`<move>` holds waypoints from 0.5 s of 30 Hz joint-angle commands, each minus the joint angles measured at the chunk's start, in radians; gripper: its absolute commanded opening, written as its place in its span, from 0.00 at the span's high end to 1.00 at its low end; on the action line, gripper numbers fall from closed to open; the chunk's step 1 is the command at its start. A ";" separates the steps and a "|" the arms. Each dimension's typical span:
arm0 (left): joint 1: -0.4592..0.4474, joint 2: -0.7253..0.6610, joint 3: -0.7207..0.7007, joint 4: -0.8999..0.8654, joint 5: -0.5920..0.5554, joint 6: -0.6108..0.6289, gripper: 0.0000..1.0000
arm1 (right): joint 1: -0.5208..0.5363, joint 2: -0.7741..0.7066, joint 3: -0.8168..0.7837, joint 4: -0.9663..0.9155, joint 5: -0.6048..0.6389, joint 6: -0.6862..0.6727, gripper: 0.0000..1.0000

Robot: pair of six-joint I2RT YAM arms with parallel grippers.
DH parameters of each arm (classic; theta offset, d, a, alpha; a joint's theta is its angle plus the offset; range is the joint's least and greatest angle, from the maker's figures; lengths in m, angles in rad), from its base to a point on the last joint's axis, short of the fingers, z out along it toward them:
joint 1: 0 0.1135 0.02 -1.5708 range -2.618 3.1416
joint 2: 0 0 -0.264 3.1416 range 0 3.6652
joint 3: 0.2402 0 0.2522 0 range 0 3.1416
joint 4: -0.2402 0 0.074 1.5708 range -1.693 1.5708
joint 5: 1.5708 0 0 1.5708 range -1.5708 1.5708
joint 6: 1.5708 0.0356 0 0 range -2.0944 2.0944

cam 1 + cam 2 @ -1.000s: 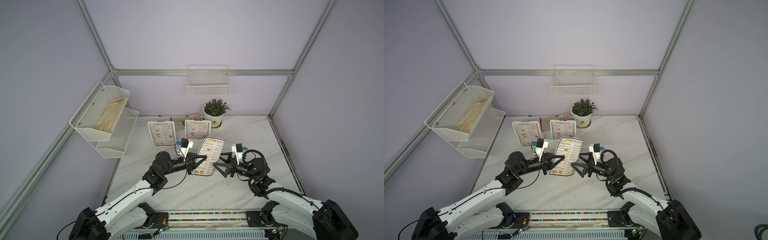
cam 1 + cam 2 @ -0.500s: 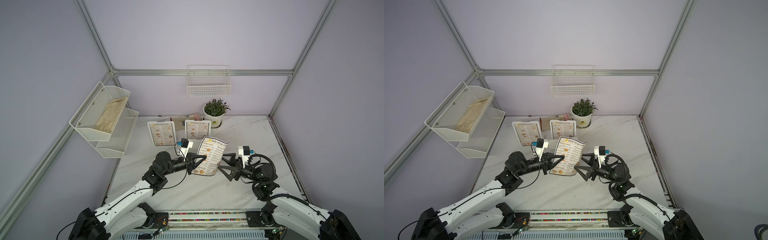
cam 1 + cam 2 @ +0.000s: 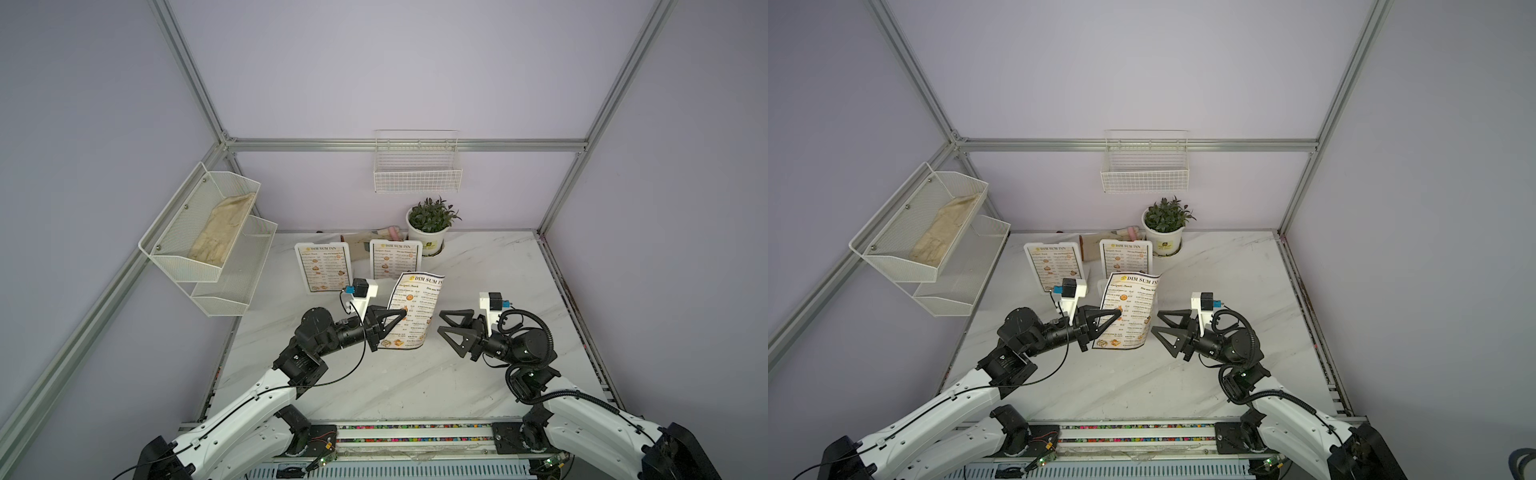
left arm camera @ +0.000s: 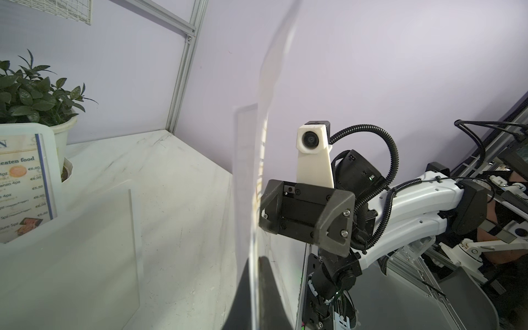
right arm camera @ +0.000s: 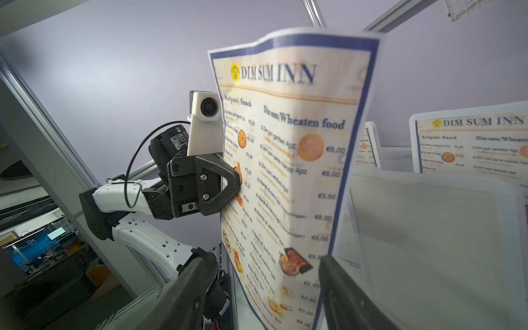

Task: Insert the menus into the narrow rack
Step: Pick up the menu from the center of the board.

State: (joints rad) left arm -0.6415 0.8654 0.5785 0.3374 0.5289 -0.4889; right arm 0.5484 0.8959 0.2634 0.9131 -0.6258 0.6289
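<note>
Over the marble counter, a clear stand, seemingly the narrow rack, sits just beside the loose menu, which hangs near centre frame in both top views. That sheet is upright and bowed, pinched at one side edge by the left jaws alone. The right jaws are spread just beside its other edge, gripping nothing. Closing them askew could crease the limp paper or twist it off the slot.

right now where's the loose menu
In a top view the menu is upright over mid-table, pinched by the left end effector, the open right end effector close on its other side, two framed menus behind it.
</note>
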 commanded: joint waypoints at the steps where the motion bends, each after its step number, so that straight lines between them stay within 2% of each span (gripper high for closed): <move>1: 0.008 -0.022 0.032 -0.009 -0.017 0.032 1.00 | 0.006 0.019 0.026 0.054 -0.003 0.026 0.36; 5: 0.008 -0.016 0.044 -0.010 -0.002 0.037 1.00 | 0.005 0.047 0.045 0.062 -0.014 0.029 0.33; 11: 0.008 0.003 0.103 -0.010 0.067 0.032 1.00 | 0.006 0.062 0.051 0.043 0.022 0.000 0.06; 15: 0.005 0.035 0.136 0.029 0.157 0.002 1.00 | 0.006 0.131 0.081 0.086 -0.024 0.012 0.03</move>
State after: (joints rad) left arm -0.6407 0.8875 0.6426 0.3119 0.6025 -0.4786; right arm 0.5484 0.9928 0.3050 0.9325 -0.6247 0.6422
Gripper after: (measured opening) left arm 0.047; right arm 0.969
